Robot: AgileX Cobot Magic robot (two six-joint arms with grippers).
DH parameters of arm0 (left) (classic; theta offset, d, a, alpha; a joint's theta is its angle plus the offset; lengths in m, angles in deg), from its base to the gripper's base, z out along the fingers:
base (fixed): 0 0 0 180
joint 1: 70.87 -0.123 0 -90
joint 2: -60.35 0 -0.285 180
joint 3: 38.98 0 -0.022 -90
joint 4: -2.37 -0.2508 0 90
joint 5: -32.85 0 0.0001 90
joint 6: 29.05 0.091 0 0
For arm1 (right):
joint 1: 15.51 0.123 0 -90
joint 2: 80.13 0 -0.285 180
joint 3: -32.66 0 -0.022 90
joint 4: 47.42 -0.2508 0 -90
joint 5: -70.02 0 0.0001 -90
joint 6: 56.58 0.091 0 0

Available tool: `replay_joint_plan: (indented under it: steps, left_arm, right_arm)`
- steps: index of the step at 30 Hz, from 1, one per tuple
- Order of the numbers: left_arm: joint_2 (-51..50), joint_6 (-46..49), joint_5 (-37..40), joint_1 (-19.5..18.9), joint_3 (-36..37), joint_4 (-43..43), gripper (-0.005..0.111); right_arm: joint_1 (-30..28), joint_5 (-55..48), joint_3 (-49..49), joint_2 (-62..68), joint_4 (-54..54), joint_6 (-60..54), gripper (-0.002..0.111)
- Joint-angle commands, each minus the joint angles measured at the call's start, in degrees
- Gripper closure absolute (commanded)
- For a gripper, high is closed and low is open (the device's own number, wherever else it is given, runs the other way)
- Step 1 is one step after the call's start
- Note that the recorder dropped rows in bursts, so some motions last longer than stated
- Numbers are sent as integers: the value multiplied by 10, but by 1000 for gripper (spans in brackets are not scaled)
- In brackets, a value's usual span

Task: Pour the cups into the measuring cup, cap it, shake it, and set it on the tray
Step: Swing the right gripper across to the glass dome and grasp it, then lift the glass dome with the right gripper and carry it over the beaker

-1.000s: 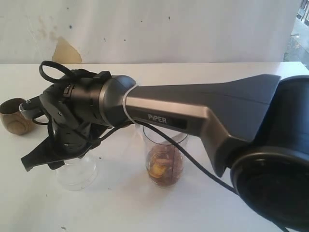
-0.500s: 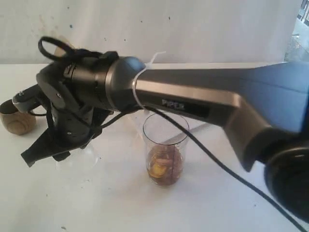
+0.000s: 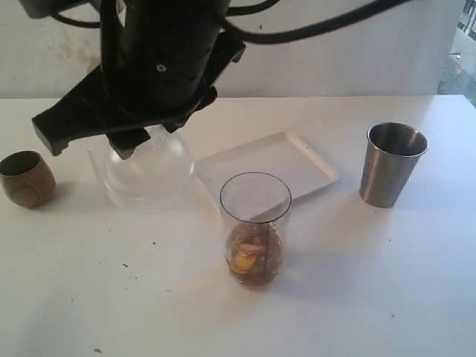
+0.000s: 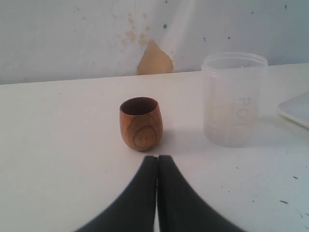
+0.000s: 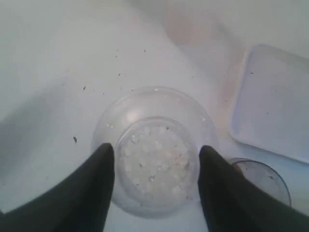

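My right gripper [image 3: 85, 141] has reached across to the left and hangs above the table. Its fingers [image 5: 101, 164] are closed on the sides of a clear dome-shaped lid [image 5: 155, 150], which hangs below them [image 3: 145, 175]. The measuring cup [image 3: 255, 223] stands in the middle with brown and yellow contents at its bottom. The brown wooden cup [image 3: 26, 178] stands at the far left, just ahead of my left gripper [image 4: 157, 157], which is shut and empty. The steel tumbler [image 3: 392, 163] stands at the right. The white tray [image 3: 286, 160] lies behind the measuring cup.
A frosted translucent cup [image 4: 234, 99] stands on the table to the right of the wooden cup [image 4: 140, 123], beside a corner of the tray [image 4: 295, 108]. The wall runs along the table's back edge. Dark specks dot the tabletop.
The right arm has risen out of the foreground and now hangs higher with the dome lid, uncovering the tray and the steel tumbler. The cups have not moved.
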Motion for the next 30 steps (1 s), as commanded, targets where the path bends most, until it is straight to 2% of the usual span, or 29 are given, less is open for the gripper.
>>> replay_joint_plan:
  steps: [1,4,10,19,30]
  left_arm:
    - [3,1,-6,1,2,-2,106]
    - [3,1,-6,1,2,-2,106]
    - [3,1,-6,1,2,-2,106]
    - [3,1,-6,1,2,-2,106]
    - [3,1,-6,1,2,-2,106]
  right_arm:
    - [-1,-5,-30,-54,16,17,108]
    - [-5,-5,-70,-89,63,49,108]
    - [-58,-5,-139,-107,65,56,108]
    - [-148,29,-197,-107,-28,37,108]
    - [-157,88,-206,-87,-53,15,108]
